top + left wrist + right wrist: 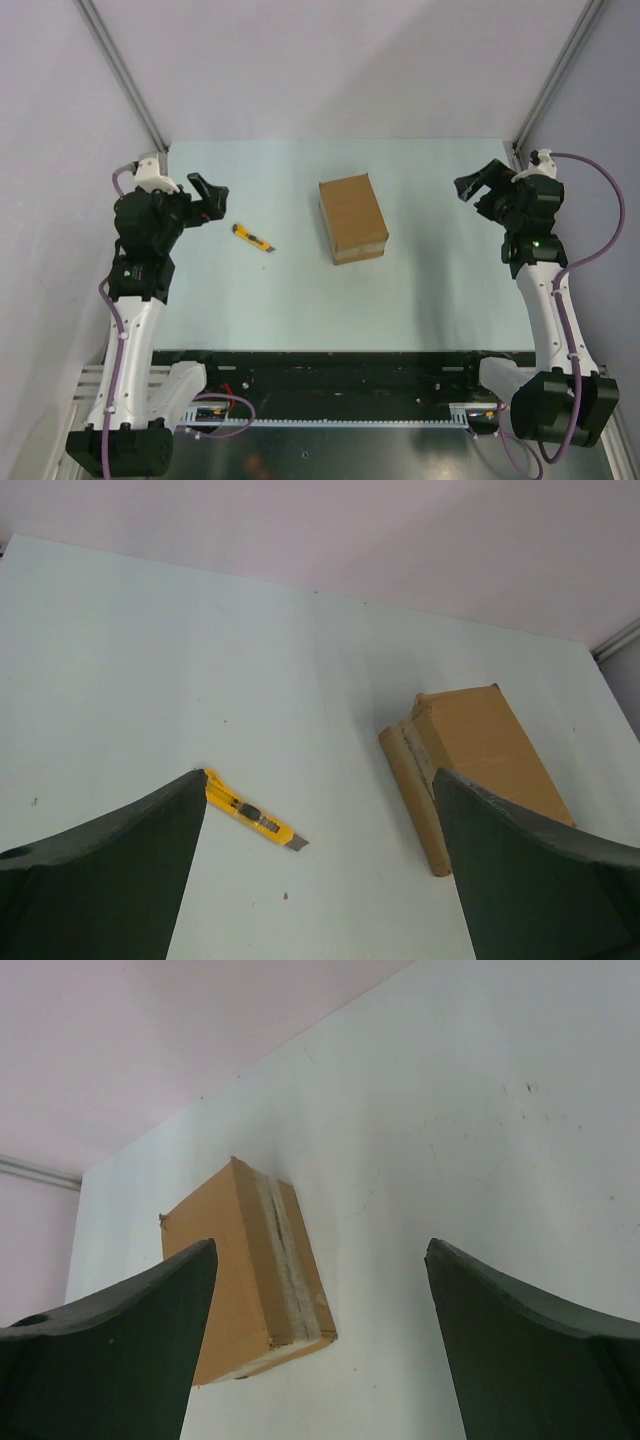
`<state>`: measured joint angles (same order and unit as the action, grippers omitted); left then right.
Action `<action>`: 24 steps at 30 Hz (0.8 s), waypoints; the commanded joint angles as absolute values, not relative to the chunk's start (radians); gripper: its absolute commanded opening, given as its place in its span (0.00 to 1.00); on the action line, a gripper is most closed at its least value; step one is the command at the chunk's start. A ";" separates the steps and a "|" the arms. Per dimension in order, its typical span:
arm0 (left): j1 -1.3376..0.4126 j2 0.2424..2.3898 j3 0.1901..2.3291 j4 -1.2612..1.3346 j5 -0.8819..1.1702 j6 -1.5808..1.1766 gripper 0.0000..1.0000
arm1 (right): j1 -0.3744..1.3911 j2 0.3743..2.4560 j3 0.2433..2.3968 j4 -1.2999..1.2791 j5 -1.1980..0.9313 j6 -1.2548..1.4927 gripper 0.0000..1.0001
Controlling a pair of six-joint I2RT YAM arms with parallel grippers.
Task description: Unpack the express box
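Note:
The express box (353,217) is a closed brown carton lying in the middle of the table, with a taped seam along its side. It also shows in the left wrist view (478,760) and in the right wrist view (245,1265). A yellow-and-black utility knife (254,238) lies left of the box, its blade out (250,817). My left gripper (210,194) is open and empty, raised above the table left of the knife. My right gripper (478,184) is open and empty, raised to the right of the box.
The pale table (300,300) is framed by grey walls and two aluminium posts (120,70) at the back corners. A black rail (350,375) runs along the near edge between the arm bases.

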<state>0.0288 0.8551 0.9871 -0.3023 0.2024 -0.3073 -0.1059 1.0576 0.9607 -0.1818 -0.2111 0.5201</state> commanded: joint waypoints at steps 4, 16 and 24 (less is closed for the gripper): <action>0.031 0.831 0.986 -0.293 0.138 -0.325 1.00 | -0.089 1.042 1.003 -0.182 -0.225 0.541 0.97; 0.031 0.853 0.946 -0.293 0.124 -0.288 1.00 | -0.028 1.069 0.994 -0.201 -0.201 0.574 1.00; -0.033 0.954 0.999 -0.302 0.546 -0.247 1.00 | 0.090 1.100 0.988 -0.213 -0.201 0.492 1.00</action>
